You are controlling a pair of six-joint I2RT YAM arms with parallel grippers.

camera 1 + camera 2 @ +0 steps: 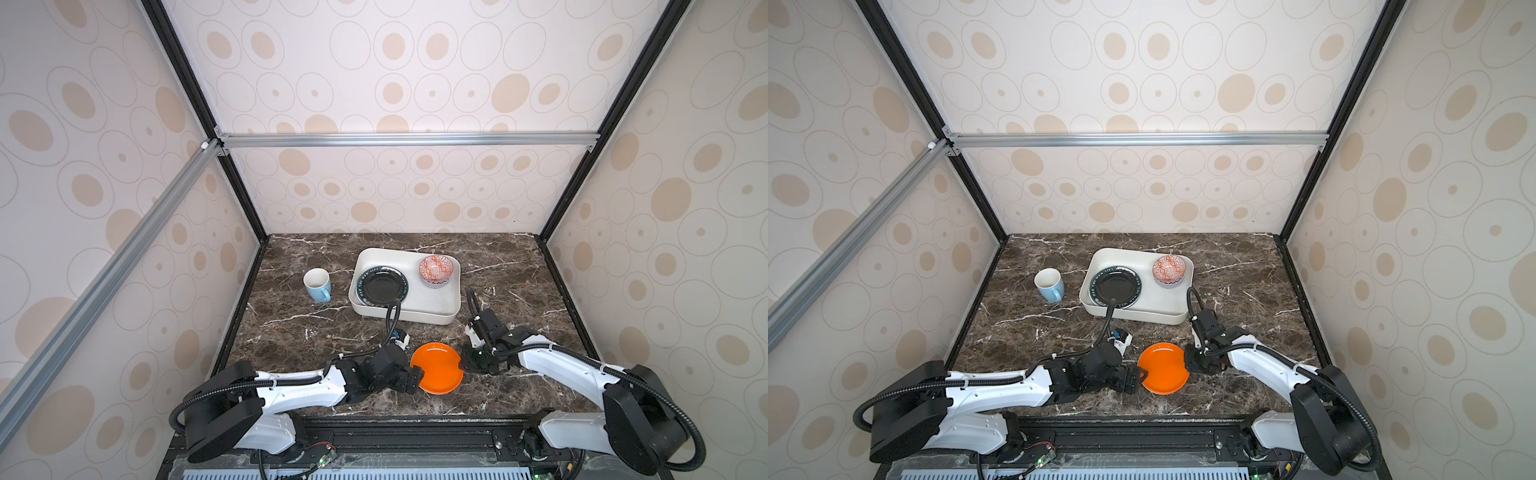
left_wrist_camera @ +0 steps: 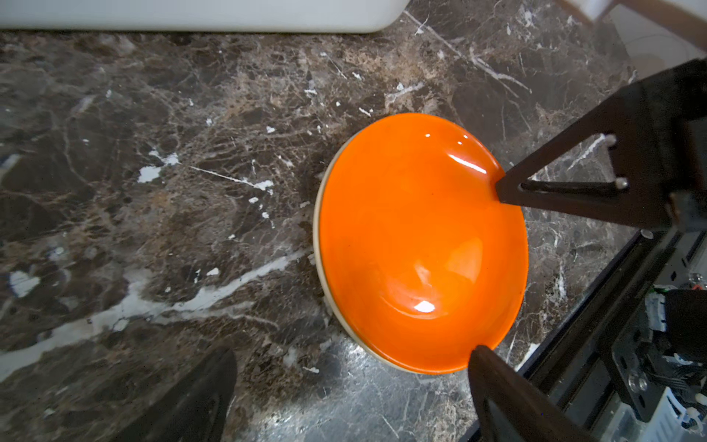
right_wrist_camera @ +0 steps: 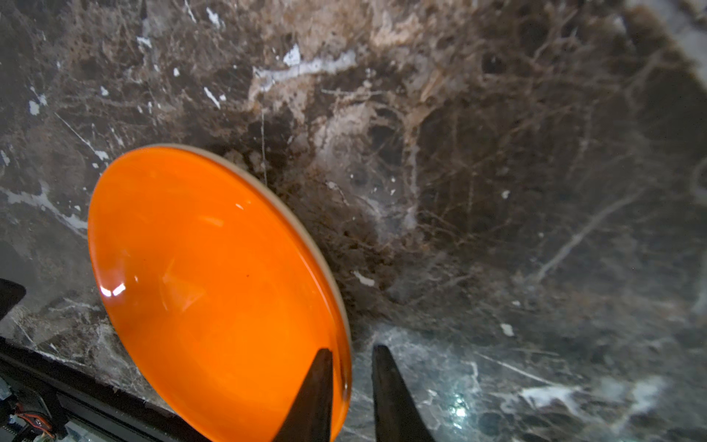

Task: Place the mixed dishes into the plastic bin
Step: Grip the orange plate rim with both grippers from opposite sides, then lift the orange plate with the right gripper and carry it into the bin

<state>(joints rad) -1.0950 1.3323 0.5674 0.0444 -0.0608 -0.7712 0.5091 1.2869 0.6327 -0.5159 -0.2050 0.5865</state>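
An orange plate (image 1: 438, 368) (image 1: 1163, 368) lies near the table's front edge, between my two grippers. My right gripper (image 1: 467, 365) (image 3: 351, 348) straddles its right rim with narrow jaws. One finger is over the orange plate (image 3: 214, 291), the other outside it, and a gap shows beside each. My left gripper (image 1: 415, 380) (image 2: 352, 354) is wide open at the orange plate (image 2: 417, 245), one fingertip at its left rim. The off-white plastic bin (image 1: 415, 318) (image 1: 1142, 318) holds a black plate (image 1: 382, 284) and a red-patterned bowl (image 1: 435, 269). A light-blue mug (image 1: 318, 282) (image 1: 1049, 283) stands left of the bin.
The dark marble table (image 1: 299, 332) is walled in on three sides by patterned panels with black corner posts. A black rail (image 1: 415, 432) runs along the front edge under the arm bases. The left arm's cable (image 1: 390, 320) arches up in front of the bin.
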